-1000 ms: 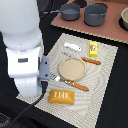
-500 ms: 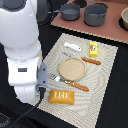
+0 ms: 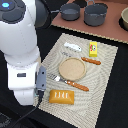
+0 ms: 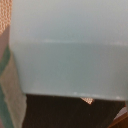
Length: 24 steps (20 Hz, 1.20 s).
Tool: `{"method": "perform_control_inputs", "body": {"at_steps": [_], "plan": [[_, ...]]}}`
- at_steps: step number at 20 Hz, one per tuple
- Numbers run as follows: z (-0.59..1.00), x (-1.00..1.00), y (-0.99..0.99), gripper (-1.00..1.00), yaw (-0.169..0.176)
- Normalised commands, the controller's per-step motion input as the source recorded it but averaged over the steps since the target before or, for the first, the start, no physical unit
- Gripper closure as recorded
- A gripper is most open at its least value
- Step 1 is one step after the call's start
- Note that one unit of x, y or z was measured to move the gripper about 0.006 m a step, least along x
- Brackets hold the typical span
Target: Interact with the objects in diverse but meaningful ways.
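In the wrist view a pale blue carton (image 4: 67, 47) fills almost the whole picture, very close to the camera; a finger shows at the left edge. In the exterior view the white arm (image 3: 22, 55) covers the left side and hides the carton. On the woven mat (image 3: 107, 90) lie a tan plate (image 3: 72, 68), an orange block (image 3: 61, 96), a yellow packet (image 3: 93, 48) and a white elongated piece (image 3: 73, 47). An orange-handled fork (image 3: 70, 83) lies below the plate, and another orange-handled piece of cutlery (image 3: 91, 61) lies to the plate's right.
Two grey pots (image 3: 70, 12) (image 3: 95, 14) stand on a brown board (image 3: 110, 31) at the back. A bowl (image 3: 124, 17) sits at the exterior view's far right edge. Dark tabletop surrounds the mat.
The arm has shifted slightly downward and toward the exterior view's left. The things on the mat have not moved.
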Motion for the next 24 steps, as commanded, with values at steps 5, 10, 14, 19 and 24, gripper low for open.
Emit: {"method": "perform_control_inputs", "body": {"at_steps": [5, 10, 14, 19, 24], "plan": [[0.37, 0.23, 0.00, 1.00, 0.000], [0.19, 0.15, 0.00, 1.00, 0.000], [0.13, 0.15, 0.00, 1.00, 0.000], [-0.02, 0.12, -0.01, 1.00, 0.003], [-0.28, 0.04, -0.07, 1.00, 0.017]]}}
